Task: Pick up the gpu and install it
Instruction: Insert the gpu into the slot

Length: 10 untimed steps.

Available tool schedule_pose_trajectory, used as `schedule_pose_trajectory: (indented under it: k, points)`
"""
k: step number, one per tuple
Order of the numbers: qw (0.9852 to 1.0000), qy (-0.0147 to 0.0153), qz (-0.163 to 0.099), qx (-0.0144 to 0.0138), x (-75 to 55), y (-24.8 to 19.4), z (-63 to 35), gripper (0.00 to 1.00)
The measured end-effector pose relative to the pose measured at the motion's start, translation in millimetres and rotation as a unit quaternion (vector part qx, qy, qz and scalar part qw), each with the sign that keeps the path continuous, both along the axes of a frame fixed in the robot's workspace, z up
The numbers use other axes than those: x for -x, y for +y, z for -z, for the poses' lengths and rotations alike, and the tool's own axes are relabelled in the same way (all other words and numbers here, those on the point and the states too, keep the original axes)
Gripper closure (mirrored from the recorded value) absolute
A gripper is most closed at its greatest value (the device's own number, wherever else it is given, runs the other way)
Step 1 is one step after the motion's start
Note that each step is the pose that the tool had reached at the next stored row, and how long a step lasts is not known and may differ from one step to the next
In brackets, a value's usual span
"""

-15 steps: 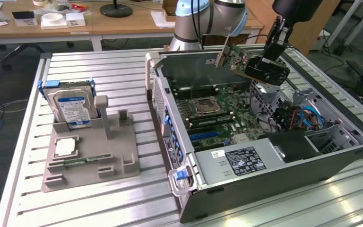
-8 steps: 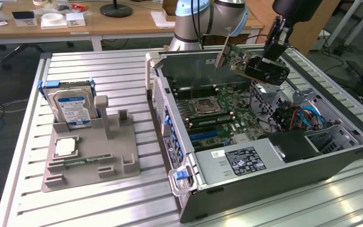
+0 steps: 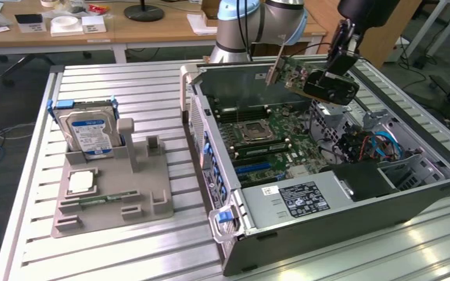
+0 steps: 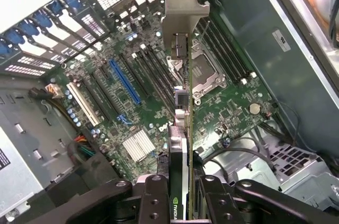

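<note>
The gpu [image 3: 294, 71] hangs edge-down above the open computer case [image 3: 209, 140] near the far edge of the bench [image 3: 131, 88]. The claw [image 4: 184, 203] is clamped on its board, bracket end away, presumably for slot alignment. Below lie the motherboard [image 4: 222, 107], blue slot [image 4: 124, 81] and loose cables [image 3: 377, 143].
</note>
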<state>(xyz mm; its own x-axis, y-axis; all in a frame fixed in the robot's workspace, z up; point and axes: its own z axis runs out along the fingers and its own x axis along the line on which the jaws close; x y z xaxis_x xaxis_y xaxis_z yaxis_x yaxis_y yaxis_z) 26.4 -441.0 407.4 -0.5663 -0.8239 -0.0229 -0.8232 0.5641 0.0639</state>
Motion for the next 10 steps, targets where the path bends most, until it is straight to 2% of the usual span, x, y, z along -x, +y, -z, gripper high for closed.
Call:
schedule_pose_trajectory:
  k: [10]
  points:
    - [0.9998,0.0,-0.022,0.0,0.0,0.0,0.1,0.73]
